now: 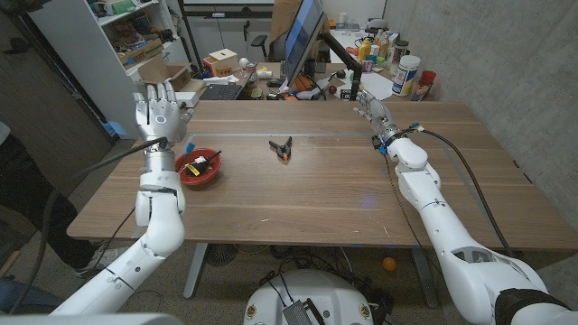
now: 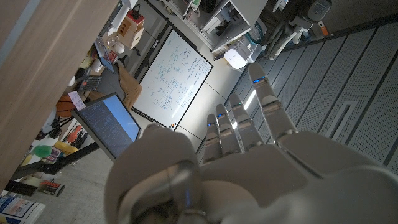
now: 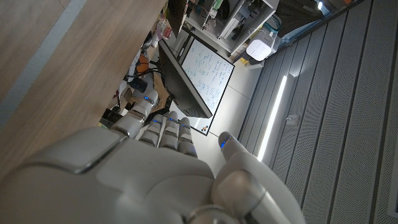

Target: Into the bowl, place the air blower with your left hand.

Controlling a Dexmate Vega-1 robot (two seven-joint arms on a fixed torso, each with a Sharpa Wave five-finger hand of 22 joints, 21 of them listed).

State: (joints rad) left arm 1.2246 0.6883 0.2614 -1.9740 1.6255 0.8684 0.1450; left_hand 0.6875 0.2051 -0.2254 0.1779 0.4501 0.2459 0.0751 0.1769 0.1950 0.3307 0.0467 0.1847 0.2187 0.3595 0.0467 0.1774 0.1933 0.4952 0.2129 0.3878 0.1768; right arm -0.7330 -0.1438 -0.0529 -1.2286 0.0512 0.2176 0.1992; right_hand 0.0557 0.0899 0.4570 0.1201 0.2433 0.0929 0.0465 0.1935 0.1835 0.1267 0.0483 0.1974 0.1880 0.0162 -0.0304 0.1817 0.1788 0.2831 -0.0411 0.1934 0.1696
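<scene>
A red bowl (image 1: 200,174) sits on the left part of the wooden table (image 1: 316,194). Inside it lies a dark object with a yellow part (image 1: 200,163), apparently the air blower. My left hand (image 1: 158,111) is raised above the table just behind and to the left of the bowl, fingers straight up and apart, holding nothing. The left wrist view shows the same hand (image 2: 249,155) with its fingers extended and empty. My right hand (image 1: 370,106) reaches over the far right of the table, fingers stretched out and empty; it also appears in the right wrist view (image 3: 161,162).
A black clip-like tool (image 1: 282,147) lies near the table's middle. A small blue item (image 1: 191,145) sits just behind the bowl. Beyond the far edge stand a monitor (image 1: 302,36), bottles (image 1: 406,74), boxes and shelving.
</scene>
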